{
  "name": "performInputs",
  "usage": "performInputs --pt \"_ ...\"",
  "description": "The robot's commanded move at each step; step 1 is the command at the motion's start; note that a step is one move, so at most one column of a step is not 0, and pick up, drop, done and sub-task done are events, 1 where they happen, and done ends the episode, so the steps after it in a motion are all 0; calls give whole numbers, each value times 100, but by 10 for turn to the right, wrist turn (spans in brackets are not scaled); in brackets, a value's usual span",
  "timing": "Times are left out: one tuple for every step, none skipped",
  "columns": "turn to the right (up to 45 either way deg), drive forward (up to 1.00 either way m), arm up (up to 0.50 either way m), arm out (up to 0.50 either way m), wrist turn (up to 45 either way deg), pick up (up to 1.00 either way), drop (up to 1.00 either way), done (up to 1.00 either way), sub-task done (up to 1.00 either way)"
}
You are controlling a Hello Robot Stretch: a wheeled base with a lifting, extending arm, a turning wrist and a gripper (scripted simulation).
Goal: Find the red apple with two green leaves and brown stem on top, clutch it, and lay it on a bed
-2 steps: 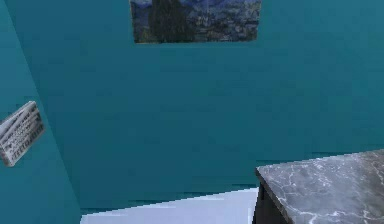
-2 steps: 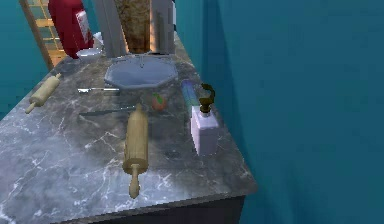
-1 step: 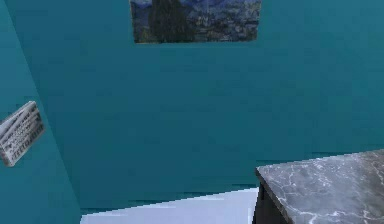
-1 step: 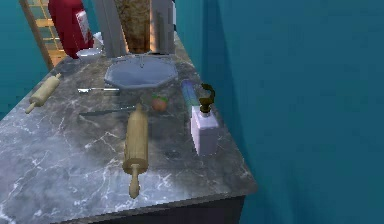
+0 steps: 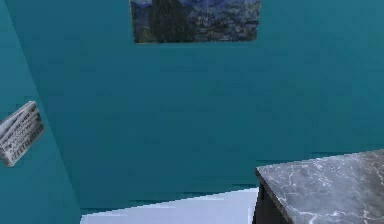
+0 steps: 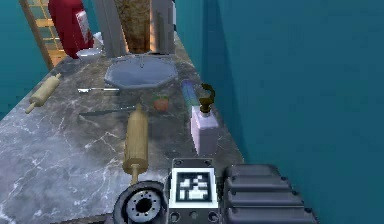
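In the forward view, a white slatted panel (image 5: pixel 19 131) hangs on the teal wall at the left. A dark landscape painting (image 5: pixel 195 19) sits high on the far teal wall (image 5: pixel 190 110) near the middle. The corner of a grey marble countertop (image 5: pixel 330 185) juts in at the lower right above pale floor (image 5: pixel 170 210). In the arm side view, the same kind of marble counter (image 6: pixel 60 150) runs away from the camera. At its far left a pale rolling pin (image 6: pixel 44 93) lies aslant, with a red rounded appliance (image 6: pixel 70 24) beyond it at the top. A thin silvery utensil (image 6: pixel 100 90) lies farther right, and behind it is a grey basin-like shape (image 6: pixel 140 70). A second, larger wooden rolling pin (image 6: pixel 135 140) lies lengthwise near the middle. Just beyond its far end, on the counter, sits a small reddish-green thing (image 6: pixel 160 98); its colours suit the apple, but its shape is too small to confirm. The gripper (image 6: pixel 138 200) shows at the bottom edge, right below the larger rolling pin, so whether it grasps anything cannot be told. Beside it stand a white marker square (image 6: pixel 195 188) and the dark arm (image 6: pixel 262 195). Farther right stands a white bottle (image 6: pixel 205 126) with a dark pump top, close to the teal side wall (image 6: pixel 300 90).
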Motion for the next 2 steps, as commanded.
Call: performInputs --pt "0 0 0 46 0 0 0 0 0" --pt "0 0 0 0 450 0 0 0 0"
